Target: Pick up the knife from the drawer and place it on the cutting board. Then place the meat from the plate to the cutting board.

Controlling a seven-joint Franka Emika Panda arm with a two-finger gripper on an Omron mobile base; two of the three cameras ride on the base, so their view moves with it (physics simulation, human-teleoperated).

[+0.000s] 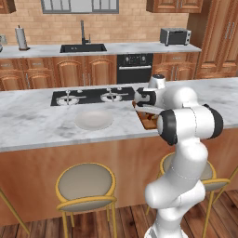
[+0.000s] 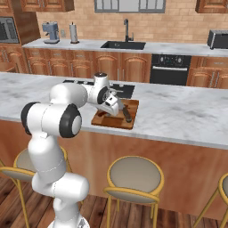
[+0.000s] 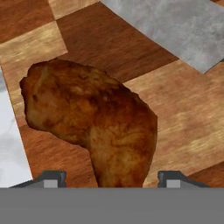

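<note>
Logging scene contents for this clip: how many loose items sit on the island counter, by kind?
Round white plate: 1
Checkered reddish-brown wooden cutting board: 1
Silver-bladed dark-handled knife: 1
Reddish-brown drumstick-shaped meat: 1
Total: 4

A: What colour is the meat (image 3: 92,122)?
B: Mottled reddish-brown, with darker brown patches and a few orange streaks.

A: And the cutting board (image 2: 129,121) under it?
B: Checkered wood, dark red-brown blocks alternating with paler tan ones.

A: The knife (image 2: 125,112)?
B: Dark, nearly black handle; the blade colour is hard to tell.

A: The plate (image 1: 94,119)?
B: Plain white, no pattern.

A: The counter (image 2: 187,111)?
B: White marble with grey veining.

A: The stools (image 1: 86,182)?
B: Grey-beige seats in yellow-gold frames.

A: The far wall (image 1: 130,23)?
B: Tan brick, above warm brown wooden cabinets (image 1: 88,70).
</note>
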